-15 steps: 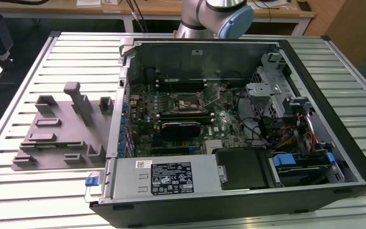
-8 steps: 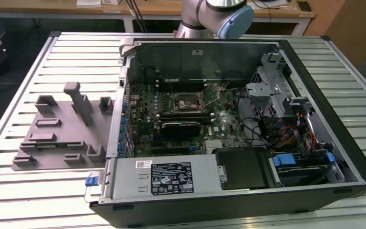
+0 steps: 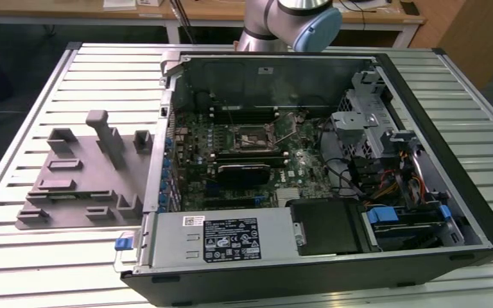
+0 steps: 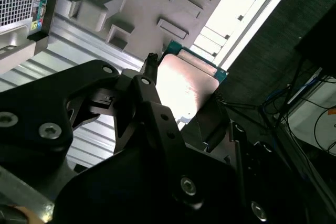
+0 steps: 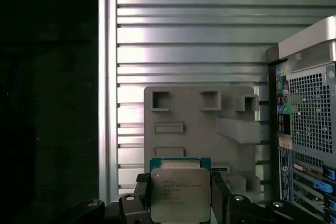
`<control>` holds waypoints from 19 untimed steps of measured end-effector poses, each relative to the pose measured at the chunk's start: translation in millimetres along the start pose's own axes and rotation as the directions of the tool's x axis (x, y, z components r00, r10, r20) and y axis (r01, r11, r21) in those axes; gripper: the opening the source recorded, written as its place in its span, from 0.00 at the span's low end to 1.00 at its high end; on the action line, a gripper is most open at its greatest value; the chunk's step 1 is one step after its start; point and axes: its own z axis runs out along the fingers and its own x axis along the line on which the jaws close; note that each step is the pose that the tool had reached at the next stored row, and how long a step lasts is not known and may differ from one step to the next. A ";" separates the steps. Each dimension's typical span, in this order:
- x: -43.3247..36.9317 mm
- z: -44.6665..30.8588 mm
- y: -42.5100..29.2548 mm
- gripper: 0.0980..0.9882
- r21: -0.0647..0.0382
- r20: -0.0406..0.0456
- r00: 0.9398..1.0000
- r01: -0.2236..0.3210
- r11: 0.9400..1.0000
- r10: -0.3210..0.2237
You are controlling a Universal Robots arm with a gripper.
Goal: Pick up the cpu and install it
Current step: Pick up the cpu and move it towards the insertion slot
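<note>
Gripper [image 5: 180, 199] is clamped on the cpu [image 5: 180, 194], a black finger [image 5: 140, 190] against each of two opposite edges, the metal top facing the camera in the first wrist view. In the second wrist view the chip [image 4: 185, 85] juts out past the fingers. It appears to hang over the edge of the tray [image 5: 195, 113], outside the case [image 5: 308, 103] and beside its rear panel.

The step in hand looks like the carry to the socket [image 3: 253, 136]. To do it well, I would hold the chip flat by its edges only, lift it well clear of the case wall [image 3: 167, 128], and square its corners to the socket frame before any descent, with no downward force.

The tray's recesses look empty, except the long slot, which holds a thin memory stick. The case holds the board [image 3: 229, 160], the power supply [image 3: 221, 239], a drive cage [image 3: 358, 122] and cables [image 3: 397, 183]. The socket is empty.
</note>
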 end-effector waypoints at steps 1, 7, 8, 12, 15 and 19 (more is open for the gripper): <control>-0.1 -2.9 0.1 0.50 0.000 0.000 1.000 0.000 1.000 0.000; -0.7 -22.2 1.0 0.50 0.000 0.000 1.000 0.000 1.000 0.000; -0.9 -25.6 1.2 0.50 0.000 0.000 1.000 0.000 1.000 0.000; -1.2 -34.7 1.6 0.50 0.000 0.000 1.000 0.000 1.000 0.000; -1.2 -34.6 1.6 0.50 0.000 0.000 1.000 0.000 1.000 0.000; -5.3 -34.6 1.9 0.50 0.000 0.000 1.000 0.000 1.000 0.000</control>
